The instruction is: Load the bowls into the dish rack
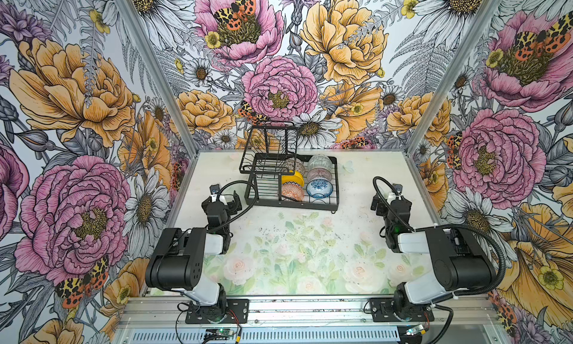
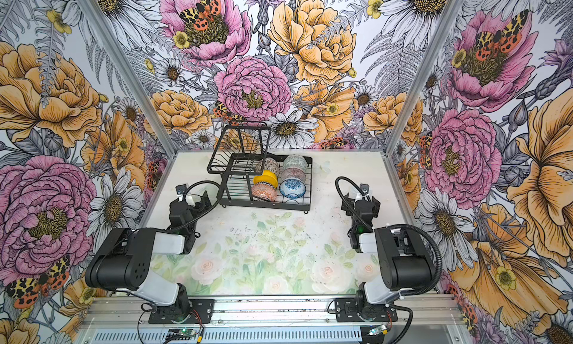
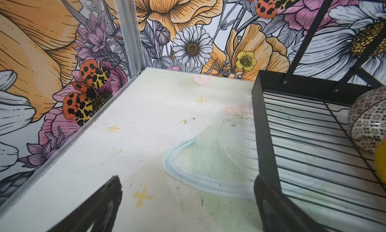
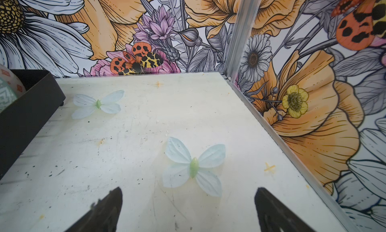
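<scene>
The black wire dish rack (image 1: 334, 184) (image 2: 308, 184) stands at the back middle of the table. On its base lie several bowls on their sides: black-white patterned (image 1: 294, 165), pale green (image 1: 319, 162), pink (image 1: 319, 173), blue floral (image 1: 319, 188), yellow (image 1: 293, 178) and orange-white (image 1: 293, 192). My left gripper (image 1: 221, 202) (image 3: 188, 203) hangs open and empty just left of the rack's front corner (image 3: 263, 126). The left wrist view catches the black-white bowl (image 3: 369, 120). My right gripper (image 1: 392, 203) (image 4: 188, 208) is open and empty to the right of the rack (image 4: 27, 107).
The rack's raised upper basket (image 1: 269, 141) stands empty at its back left. Flower-print walls with aluminium posts (image 3: 127, 32) (image 4: 240, 32) close in three sides. The table mat (image 1: 294, 249) carries printed roses and pale butterflies (image 4: 194, 168).
</scene>
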Motion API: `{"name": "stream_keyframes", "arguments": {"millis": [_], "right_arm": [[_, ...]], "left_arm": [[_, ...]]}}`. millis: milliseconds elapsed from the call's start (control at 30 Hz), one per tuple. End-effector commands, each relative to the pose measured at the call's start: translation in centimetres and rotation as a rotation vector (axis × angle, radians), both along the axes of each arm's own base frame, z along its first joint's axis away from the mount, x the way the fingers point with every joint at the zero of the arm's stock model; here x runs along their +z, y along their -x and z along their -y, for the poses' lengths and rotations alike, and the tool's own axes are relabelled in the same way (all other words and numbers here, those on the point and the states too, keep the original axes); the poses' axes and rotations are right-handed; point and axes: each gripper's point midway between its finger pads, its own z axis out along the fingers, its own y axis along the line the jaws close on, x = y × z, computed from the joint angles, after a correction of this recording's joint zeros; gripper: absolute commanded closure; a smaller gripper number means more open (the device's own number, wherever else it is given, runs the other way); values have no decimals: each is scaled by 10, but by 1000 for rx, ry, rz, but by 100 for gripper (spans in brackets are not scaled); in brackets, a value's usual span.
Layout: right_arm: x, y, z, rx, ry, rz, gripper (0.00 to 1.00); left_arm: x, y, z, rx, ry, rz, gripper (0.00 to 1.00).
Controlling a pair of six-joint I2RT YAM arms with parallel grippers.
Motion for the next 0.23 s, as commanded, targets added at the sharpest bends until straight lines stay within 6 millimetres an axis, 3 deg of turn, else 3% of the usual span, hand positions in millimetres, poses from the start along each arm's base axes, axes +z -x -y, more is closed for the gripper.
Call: {"name": "stream_keyframes", "arguments": {"millis": [0, 200], "right_arm": [[13, -7, -2, 7, -16, 49, 0], [13, -7, -2, 7, -16, 49, 0]], "left_arm": [[14, -4, -1, 18, -23, 44, 1], [14, -3, 0, 20, -34, 45, 1]]}}
